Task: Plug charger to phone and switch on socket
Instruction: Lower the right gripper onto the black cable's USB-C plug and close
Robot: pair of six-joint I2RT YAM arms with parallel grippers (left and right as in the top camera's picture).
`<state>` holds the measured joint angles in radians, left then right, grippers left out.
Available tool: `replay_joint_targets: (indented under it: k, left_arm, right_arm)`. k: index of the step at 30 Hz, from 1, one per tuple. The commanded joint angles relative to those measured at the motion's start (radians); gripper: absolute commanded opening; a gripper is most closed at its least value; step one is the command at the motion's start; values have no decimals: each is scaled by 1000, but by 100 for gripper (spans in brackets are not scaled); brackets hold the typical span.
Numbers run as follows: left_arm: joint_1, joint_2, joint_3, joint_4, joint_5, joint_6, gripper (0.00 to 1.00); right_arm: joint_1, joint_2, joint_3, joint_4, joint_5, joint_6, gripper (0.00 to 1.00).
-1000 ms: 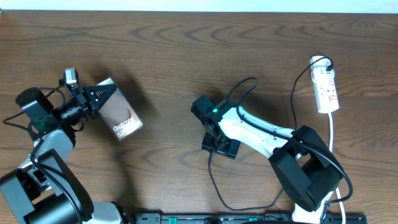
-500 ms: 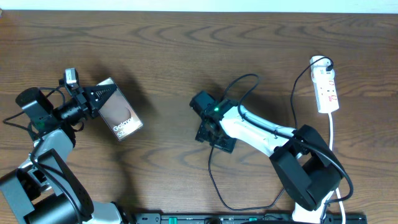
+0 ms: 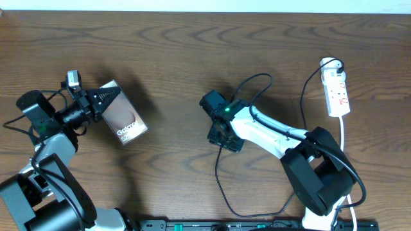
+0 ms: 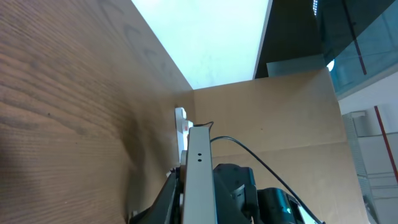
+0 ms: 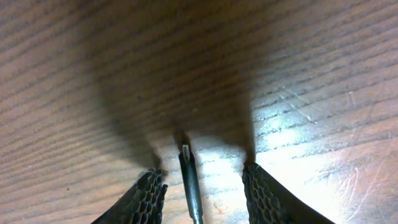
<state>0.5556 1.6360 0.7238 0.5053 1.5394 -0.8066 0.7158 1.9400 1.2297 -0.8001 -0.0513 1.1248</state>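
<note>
The phone [image 3: 123, 120], dark with a white "Galaxy" strip, is held tilted off the table at the left by my left gripper [image 3: 101, 102], which is shut on its far end. In the left wrist view the phone [image 4: 199, 177] shows edge-on between the jaws. My right gripper [image 3: 225, 136] points down at mid-table. In the right wrist view the right gripper [image 5: 202, 177] straddles the charger's thin black plug tip [image 5: 190, 183], which lies on the wood with a gap on each side. The charger cable [image 3: 219, 183] trails toward the front edge. The white socket [image 3: 338, 90] lies at the far right.
The socket's white cord [image 3: 343, 138] runs toward the front along the right side. A loop of black cable [image 3: 257, 80] arches over the right arm. A dark rail [image 3: 257, 224] lines the front edge.
The right gripper has shifted slightly away from the front edge and turned a little over the plug. Left arm and phone have not moved.
</note>
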Motion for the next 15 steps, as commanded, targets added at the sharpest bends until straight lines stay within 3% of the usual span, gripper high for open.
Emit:
replay_joint_targets:
  k: [1,7,15]
  left_arm:
    - [4,-18,0,6,32,10,8]
    - [4,-18,0,6,32,10,7]
    - [4,-18,0,6,32,10,7]
  right_arm:
    - [23,9,16,-9,19,-3,42]
    - [34,9,16,-27,19,16,40]
    - [34,9,16,-26,24,24,28]
